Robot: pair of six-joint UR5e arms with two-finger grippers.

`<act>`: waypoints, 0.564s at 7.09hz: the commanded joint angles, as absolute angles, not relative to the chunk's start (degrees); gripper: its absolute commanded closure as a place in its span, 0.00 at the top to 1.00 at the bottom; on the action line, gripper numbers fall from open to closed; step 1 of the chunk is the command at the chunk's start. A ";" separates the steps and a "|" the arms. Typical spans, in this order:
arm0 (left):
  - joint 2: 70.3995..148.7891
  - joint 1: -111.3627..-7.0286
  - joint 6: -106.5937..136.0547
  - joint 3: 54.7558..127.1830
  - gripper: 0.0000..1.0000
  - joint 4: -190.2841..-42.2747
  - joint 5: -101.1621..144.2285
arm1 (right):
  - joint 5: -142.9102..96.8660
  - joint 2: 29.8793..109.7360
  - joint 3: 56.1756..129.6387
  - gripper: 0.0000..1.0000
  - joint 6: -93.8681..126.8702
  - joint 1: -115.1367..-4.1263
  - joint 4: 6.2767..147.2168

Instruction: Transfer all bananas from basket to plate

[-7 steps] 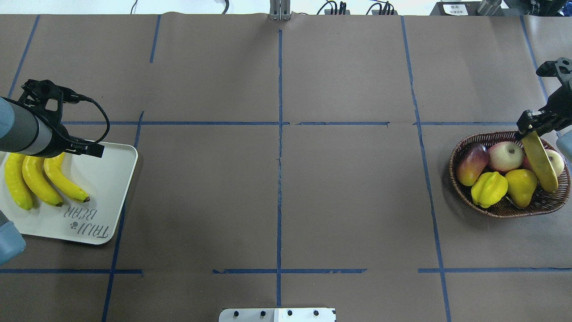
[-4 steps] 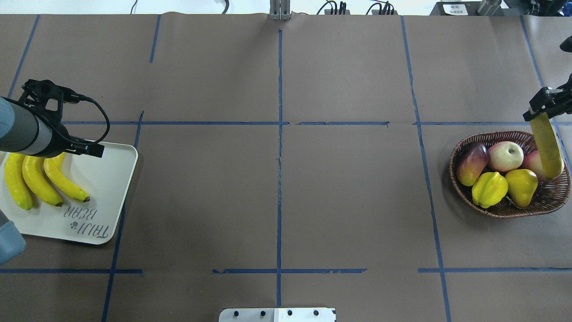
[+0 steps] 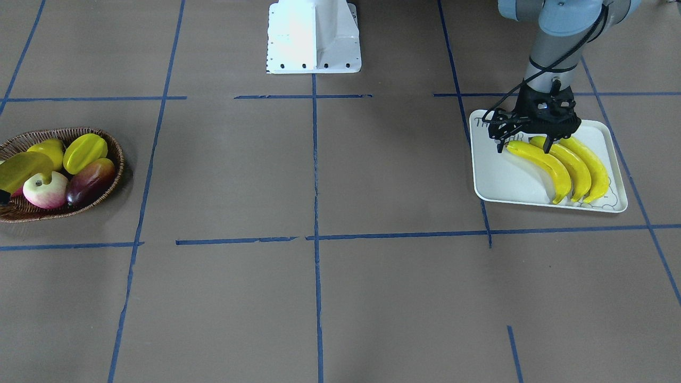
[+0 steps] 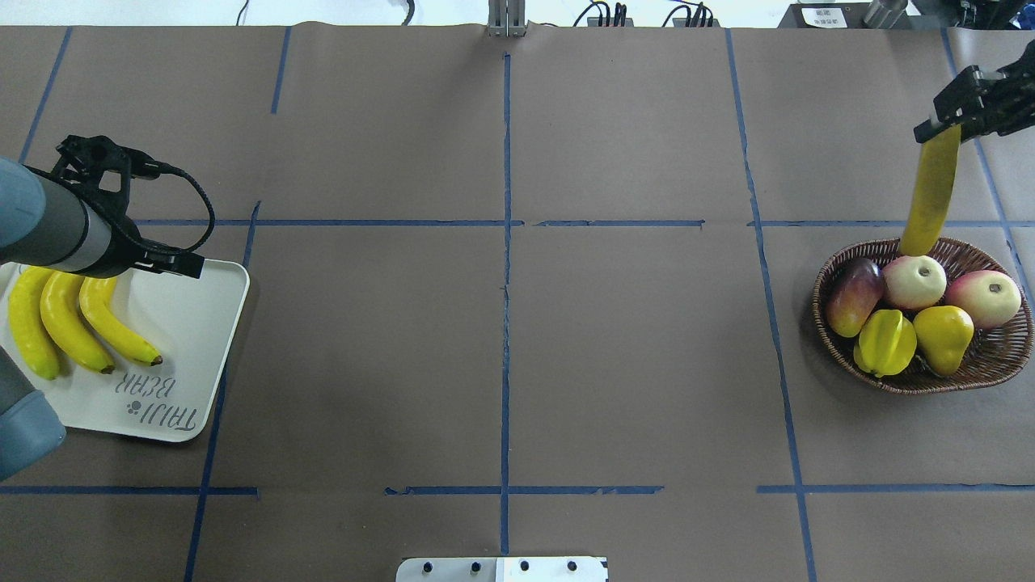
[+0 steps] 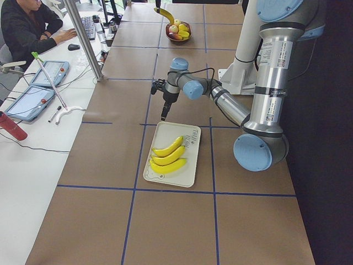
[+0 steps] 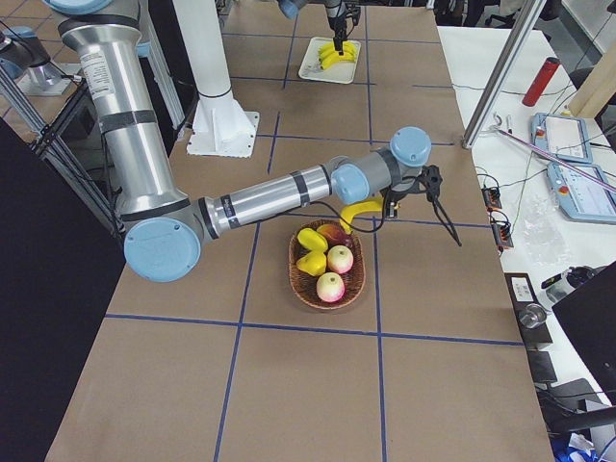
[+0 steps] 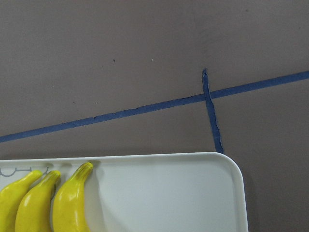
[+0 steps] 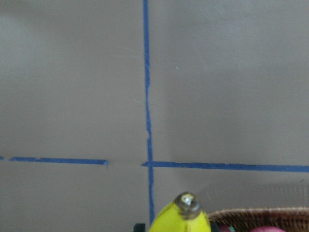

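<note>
Jaws of your right gripper (image 4: 942, 133) are clamped on the top end of one banana (image 4: 930, 194). You'll see it hanging in the overhead view's upper right, its lower tip over the basket (image 4: 930, 380) rim. On the left gripper (image 3: 524, 144) they stand apart above the plate (image 4: 194, 323) at the left edge, where three bananas (image 4: 69, 319) lie.

Three bananas (image 4: 69, 323) lie side by side on the plate (image 4: 190, 323), far left. The basket (image 4: 1003, 360), holding fruit (image 4: 914, 281), sits far right; a fourth banana (image 4: 930, 190) hangs above it.
</note>
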State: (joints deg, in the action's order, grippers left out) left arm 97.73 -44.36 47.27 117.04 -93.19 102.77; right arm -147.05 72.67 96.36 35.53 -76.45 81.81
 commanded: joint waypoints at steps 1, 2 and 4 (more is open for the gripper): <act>102.90 -44.21 54.89 116.20 1.00 -90.88 107.81 | -146.43 65.33 98.26 0.00 43.57 -76.03 80.16; 106.49 -44.21 60.93 115.58 1.00 -90.79 108.89 | -143.21 61.74 98.44 0.00 44.90 -75.24 79.03; 112.12 -44.21 73.59 113.82 1.00 -92.02 113.28 | -127.45 57.58 99.83 0.00 59.77 -66.50 69.32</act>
